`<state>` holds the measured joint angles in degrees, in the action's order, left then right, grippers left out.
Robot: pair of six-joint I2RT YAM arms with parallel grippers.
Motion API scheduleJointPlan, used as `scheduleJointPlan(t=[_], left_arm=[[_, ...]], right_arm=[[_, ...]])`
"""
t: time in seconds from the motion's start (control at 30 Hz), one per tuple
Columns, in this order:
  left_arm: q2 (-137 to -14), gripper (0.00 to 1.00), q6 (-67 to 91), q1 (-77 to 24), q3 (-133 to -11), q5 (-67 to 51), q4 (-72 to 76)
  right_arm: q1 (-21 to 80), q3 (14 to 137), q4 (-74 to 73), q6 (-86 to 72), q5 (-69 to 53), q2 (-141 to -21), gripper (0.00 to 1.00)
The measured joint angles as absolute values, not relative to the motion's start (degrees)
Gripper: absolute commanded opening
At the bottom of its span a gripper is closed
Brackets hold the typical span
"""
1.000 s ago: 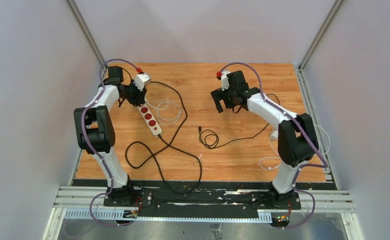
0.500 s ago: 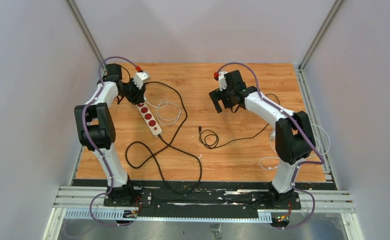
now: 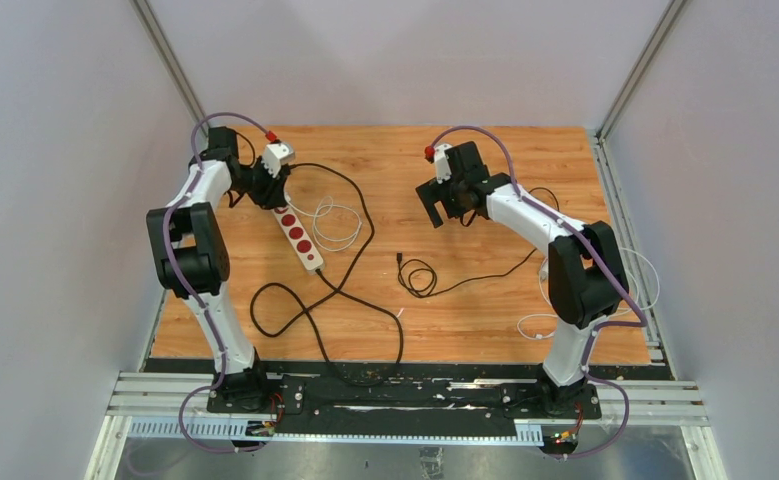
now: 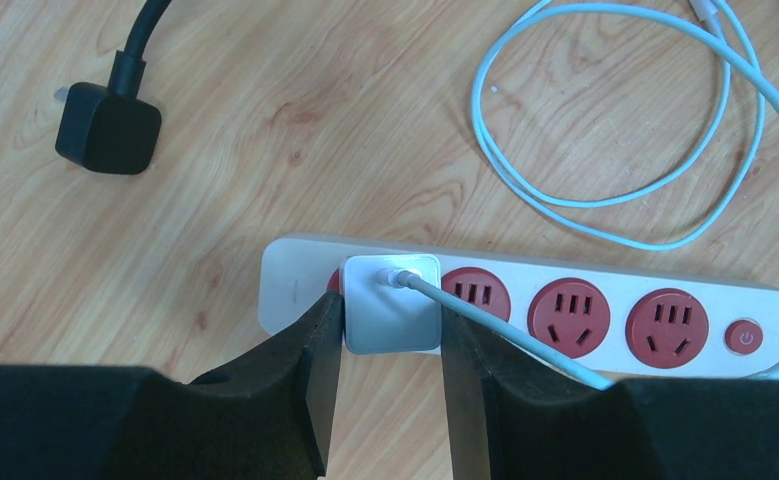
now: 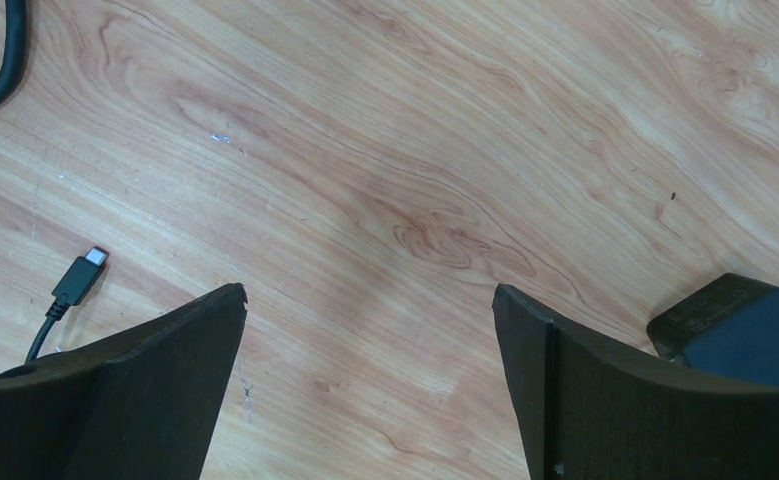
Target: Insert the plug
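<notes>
Seemingly, plug (image 4: 390,305) was gripped by left hand (image 4: 390,335) at end socket of power strip (image 4: 295,285), prob. seated; release left. Right hand (image 5: 368,295) was seen open.

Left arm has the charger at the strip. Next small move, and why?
Probably press straight down slightly: the left gripper is clamped on the white charger, sitting over the end of the power strip, but seating depth isn't visible.

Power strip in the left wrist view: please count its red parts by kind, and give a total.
Free red sockets: 3
Red socket mostly covered by the white plug: 1
Red switch: 1
Total: 5
</notes>
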<state>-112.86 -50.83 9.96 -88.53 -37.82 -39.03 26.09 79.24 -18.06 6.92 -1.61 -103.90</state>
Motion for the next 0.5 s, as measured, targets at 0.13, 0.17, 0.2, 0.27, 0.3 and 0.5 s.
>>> scheduleJointPlan(t=[0.13, 0.17, 0.2, 0.27, 0.3, 0.5], left_arm=[[-113.7, 0.00, -50.8, 10.0, -89.5, -38.7, -39.2], [-113.8, 0.00, -50.8, 10.0, -89.7, -38.9, -39.3], [-114.0, 0.00, -50.9, 9.9, -89.8, -38.9, -39.2], [-114.3, 0.00, -51.0, 10.0, -90.0, -38.8, -39.2], [-114.5, 0.00, -51.0, 10.0, -90.1, -38.8, -39.2], [-114.9, 0.00, -51.9, 10.0, -90.3, -38.9, -39.6]], right_arm=[[26.2, 79.2, -18.1, 6.9, -1.4, -103.9, 1.00], [26.3, 79.2, -18.1, 6.9, -1.4, -103.9, 1.00], [26.3, 79.2, -18.1, 6.9, -1.4, -103.9, 1.00], [26.4, 79.2, -18.1, 6.9, -1.3, -103.9, 1.00], [26.4, 79.2, -18.1, 6.9, -1.3, -103.9, 1.00], [26.7, 79.2, -18.1, 7.0, -0.9, -103.9, 1.00]])
